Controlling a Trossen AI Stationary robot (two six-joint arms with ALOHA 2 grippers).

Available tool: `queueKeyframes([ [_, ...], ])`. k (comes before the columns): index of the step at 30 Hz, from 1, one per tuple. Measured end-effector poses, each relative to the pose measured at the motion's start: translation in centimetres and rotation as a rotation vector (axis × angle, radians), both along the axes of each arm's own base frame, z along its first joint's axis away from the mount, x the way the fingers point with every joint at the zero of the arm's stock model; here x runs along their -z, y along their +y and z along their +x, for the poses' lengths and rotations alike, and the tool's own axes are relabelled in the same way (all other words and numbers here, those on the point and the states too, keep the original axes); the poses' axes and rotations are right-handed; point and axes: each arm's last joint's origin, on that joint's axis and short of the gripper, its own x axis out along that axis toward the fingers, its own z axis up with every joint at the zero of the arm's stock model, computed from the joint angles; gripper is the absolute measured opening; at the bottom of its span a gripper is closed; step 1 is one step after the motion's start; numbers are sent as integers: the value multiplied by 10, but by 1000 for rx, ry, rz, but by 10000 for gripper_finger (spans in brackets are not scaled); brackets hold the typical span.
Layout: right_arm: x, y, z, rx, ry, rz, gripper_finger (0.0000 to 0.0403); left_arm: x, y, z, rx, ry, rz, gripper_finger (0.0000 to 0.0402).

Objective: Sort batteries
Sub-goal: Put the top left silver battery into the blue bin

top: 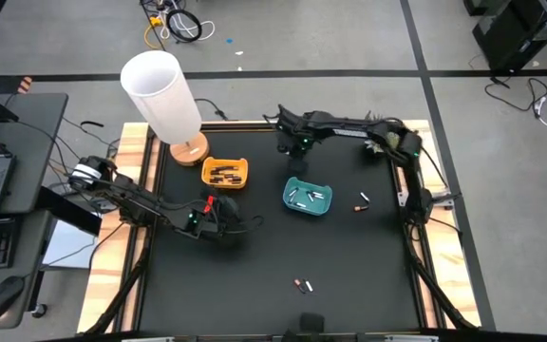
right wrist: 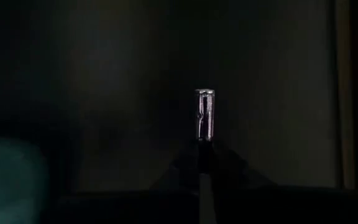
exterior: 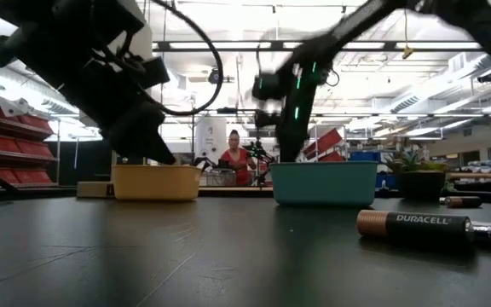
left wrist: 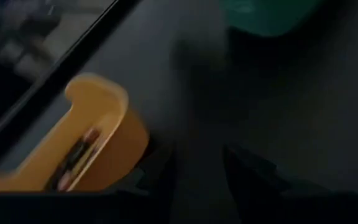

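Batteries loose: dark battery (exterior: 416, 228) lying nearest on tabletop (top: 254, 275).
Left end effector (top: 218, 217): part-open, empty, waiting beside orange tray (top: 225, 173).
Right end effector (top: 288, 144): pinching silver battery (right wrist: 204, 114); should be centring over teal tray (top: 308, 196) before releasing.

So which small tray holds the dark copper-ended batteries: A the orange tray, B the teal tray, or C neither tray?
A: the dark copper-ended batteries lie inside the orange tray, while the teal tray holds pale silver ones.
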Motion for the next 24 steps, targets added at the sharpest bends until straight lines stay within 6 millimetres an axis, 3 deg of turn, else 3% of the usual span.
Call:
queueKeyframes([
  [3,-38,32,-7,-15,-10,11,7,-3,-5,4,109,36,72,146],
  [8,-78,97,-20,-73,-126,-21,7,-10,-3,11,183,57,185,146],
  [10,-85,121,-33,-86,-184,-28,7,-12,1,15,180,55,220,146],
  [16,-67,166,-76,-59,-402,-15,7,-22,22,27,157,26,304,146],
  [24,-14,173,-119,-145,-638,-86,9,-47,67,41,77,-76,447,146],
])
